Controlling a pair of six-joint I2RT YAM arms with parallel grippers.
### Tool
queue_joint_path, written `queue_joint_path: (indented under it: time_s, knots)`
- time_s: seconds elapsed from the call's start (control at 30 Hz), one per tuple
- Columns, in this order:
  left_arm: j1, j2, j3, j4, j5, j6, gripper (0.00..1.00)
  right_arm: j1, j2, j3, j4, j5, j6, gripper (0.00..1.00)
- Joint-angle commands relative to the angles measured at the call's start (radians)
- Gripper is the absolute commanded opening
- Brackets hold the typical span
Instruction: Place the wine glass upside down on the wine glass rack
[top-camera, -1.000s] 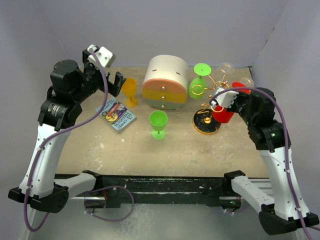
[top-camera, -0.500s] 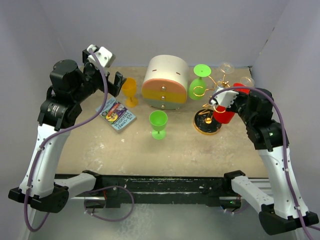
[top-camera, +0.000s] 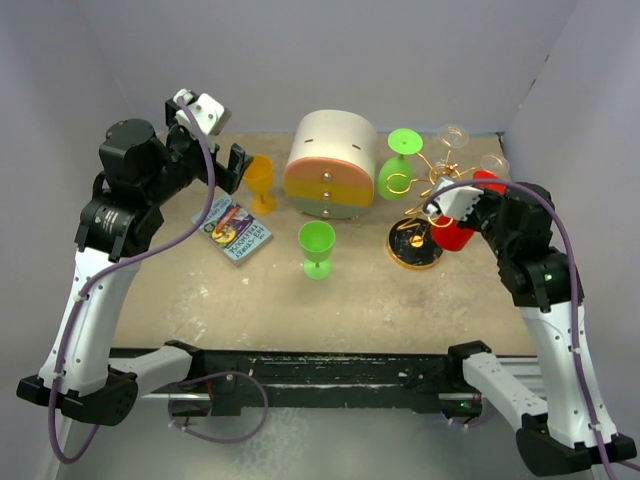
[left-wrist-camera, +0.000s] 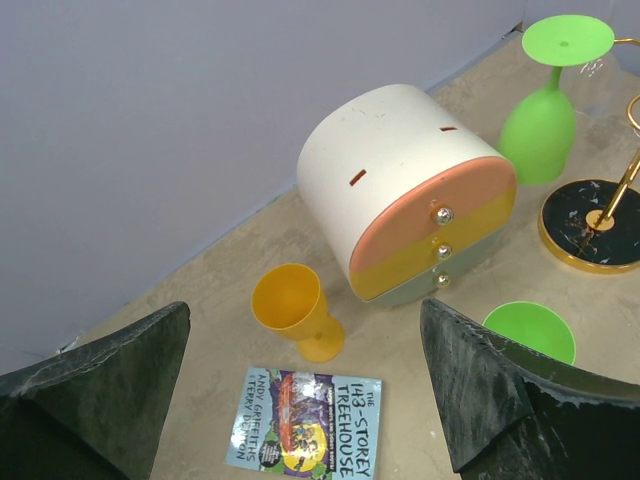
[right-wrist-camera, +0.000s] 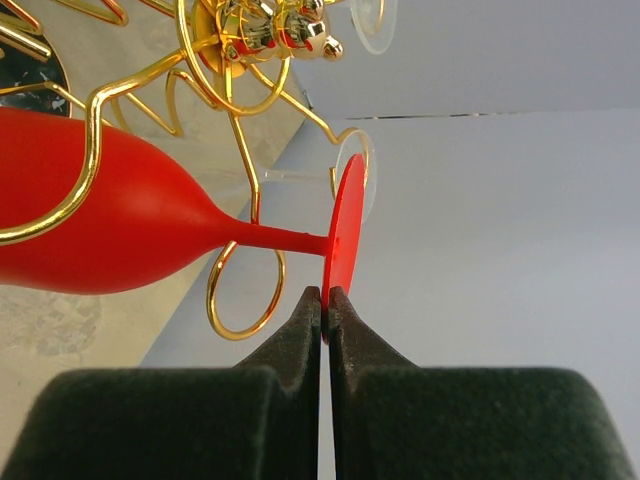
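My right gripper (right-wrist-camera: 325, 300) is shut on the edge of the round foot of a red wine glass (right-wrist-camera: 120, 230). In the top view the red wine glass (top-camera: 452, 236) hangs tilted at the right side of the gold wine glass rack (top-camera: 425, 190), bowl low beside the black-and-gold base (top-camera: 413, 245), foot up by my right gripper (top-camera: 476, 200). A gold arm of the wine glass rack (right-wrist-camera: 262, 25) crosses in front of the bowl, and a loop curls beside the stem. My left gripper (top-camera: 225, 165) stands open and empty, high over the table's left.
A green glass (top-camera: 398, 165) hangs upside down on the rack's left, clear glasses (top-camera: 455, 135) at its back. A round drawer box (top-camera: 330, 165) stands mid-back. A yellow glass (left-wrist-camera: 295, 310), a book (top-camera: 233, 228) and an upright green glass (top-camera: 317, 245) are on the table.
My right gripper has carried the red wine glass slightly to the right and nearer, along the rack's right side. The left arm has not moved.
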Motion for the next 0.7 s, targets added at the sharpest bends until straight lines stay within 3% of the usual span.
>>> queue_joint_path:
  time_s: [0.0, 0.67]
  knots:
    - [0.006, -0.022, 0.008, 0.042, 0.021, -0.028, 0.99, -0.011, -0.016, 0.008, 0.004, 0.023, 0.011, 0.00]
    - [0.007, -0.025, 0.007, 0.041, 0.032, -0.028, 0.99, -0.066, -0.041, -0.037, -0.037, 0.015, 0.024, 0.00]
